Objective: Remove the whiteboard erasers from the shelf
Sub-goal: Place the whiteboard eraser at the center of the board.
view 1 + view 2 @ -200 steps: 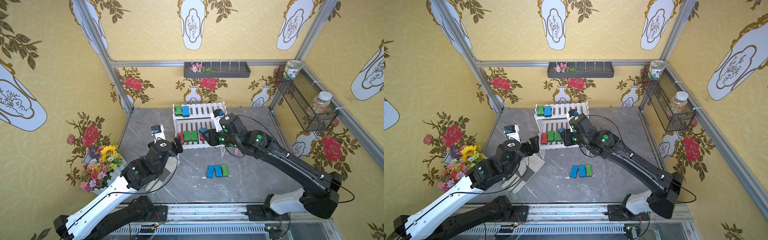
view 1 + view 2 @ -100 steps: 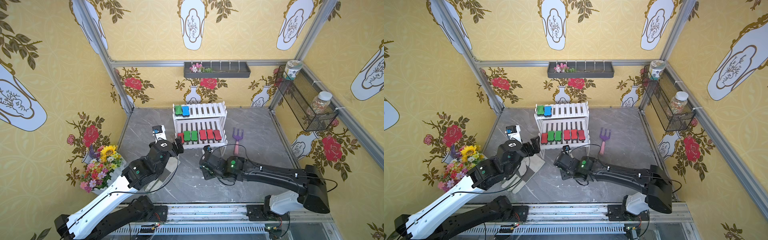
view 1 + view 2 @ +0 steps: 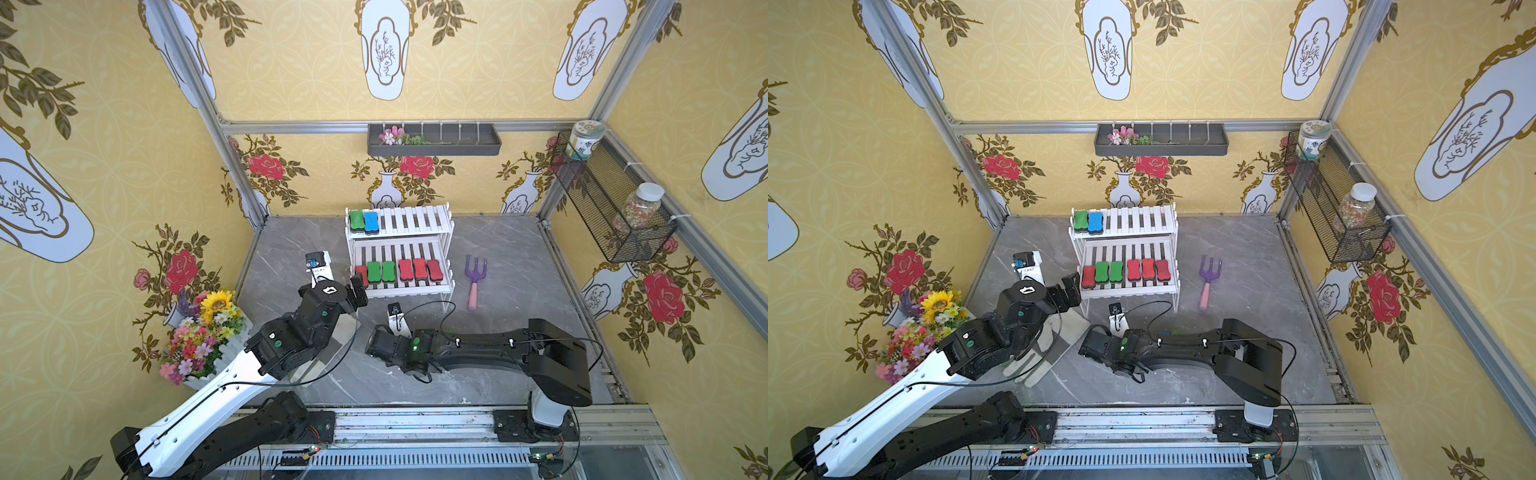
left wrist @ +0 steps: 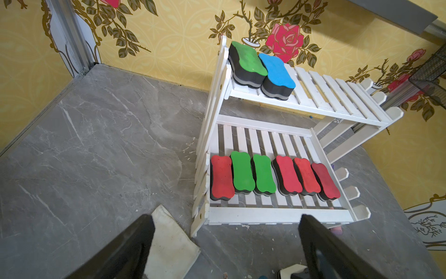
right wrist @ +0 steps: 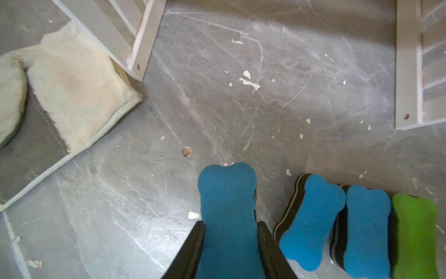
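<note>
My right gripper [image 5: 230, 227] is clenched on a blue eraser [image 5: 226, 190], one finger on each long side, felt side down toward the table [image 5: 241, 101]. I hold it low in front of the shelf [image 5: 135, 41], out past its front legs. I cannot tell whether the felt already touches the surface. Also in front of the shelf, three freed erasers [image 5: 366, 229] lie flat in a row, touching one another: two blue, then a green. So I judge this to be the placing step of the fourth removal: the block is off the shelf and only has to be set down.

My left gripper [image 4: 225, 229] hangs released, jaws spread wide and empty, just off the shelf's front left corner and facing its lower tier. There the lower row [image 4: 272, 176] of six stands side by side near the front rail: one red, two green, three red. At the left end of the upper tier sits the upper pair [image 4: 260, 70], green and blue, touching.

Next I should lower the last bit, keeping the held block clear of the nearest blue one, then let go and lift straight up. After that the eight on the shelf need taking, and my left gripper looks well placed for the red at the lower tier's left end, if it clears the low rail
</note>
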